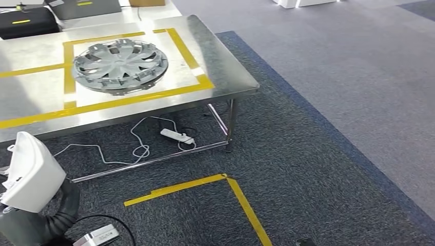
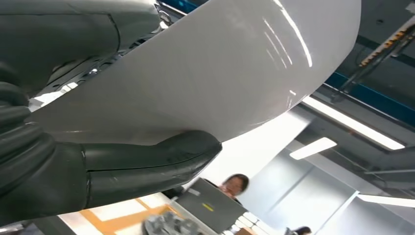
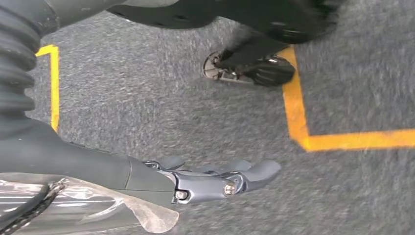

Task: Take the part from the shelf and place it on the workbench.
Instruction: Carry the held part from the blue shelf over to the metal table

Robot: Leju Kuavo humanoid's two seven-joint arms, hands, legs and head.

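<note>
White part (image 1: 28, 171) gripped in left hand (image 2: 98, 171) — near workbench (image 1: 225, 72).

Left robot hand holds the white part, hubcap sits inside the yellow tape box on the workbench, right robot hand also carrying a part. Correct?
Not quite. The right robot hand carries nothing: the right wrist view shows it hanging over the carpet with fingers extended and apart. The rest stands: the left robot hand holds the white part, and the hubcap sits inside the yellow tape box on the workbench.
</note>
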